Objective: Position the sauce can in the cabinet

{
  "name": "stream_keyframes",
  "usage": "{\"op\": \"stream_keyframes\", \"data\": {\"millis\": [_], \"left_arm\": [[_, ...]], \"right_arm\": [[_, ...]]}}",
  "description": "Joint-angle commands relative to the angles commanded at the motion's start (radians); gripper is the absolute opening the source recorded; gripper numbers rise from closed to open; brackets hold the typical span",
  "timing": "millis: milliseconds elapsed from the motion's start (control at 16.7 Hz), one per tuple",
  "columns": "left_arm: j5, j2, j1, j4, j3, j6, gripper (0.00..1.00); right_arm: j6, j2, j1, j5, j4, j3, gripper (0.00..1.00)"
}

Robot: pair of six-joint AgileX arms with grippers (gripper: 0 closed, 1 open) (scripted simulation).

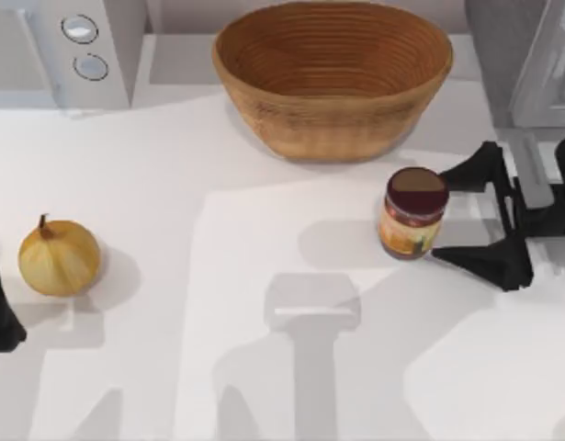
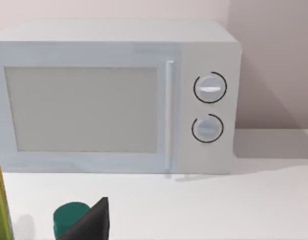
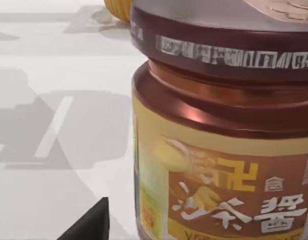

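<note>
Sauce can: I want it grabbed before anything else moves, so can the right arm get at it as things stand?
Probably yes: the right gripper sits open beside the sauce can, fingers spread toward it, nothing between them.

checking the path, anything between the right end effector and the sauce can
Nothing. In the top view the right end effector stands open beside the sauce can, with bare table between.

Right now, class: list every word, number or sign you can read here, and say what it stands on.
Sauce can label: large white Chinese characters, the last reads "酱"; the others are too blurred to quote.
Sauce can lid rim: pale printed strip, unreadable.
Microwave knobs: no readable markings.
</note>
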Motion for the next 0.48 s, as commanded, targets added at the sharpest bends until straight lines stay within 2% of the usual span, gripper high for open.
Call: {"op": "stream_keyframes", "data": {"millis": [480], "left_arm": [[0.0, 0.0, 0.0, 0.0, 0.0, 0.0, 1.0]], "right_arm": [[0.574, -0.008, 0.065, 0.022, 0.737, -0.173, 1.0]]}}
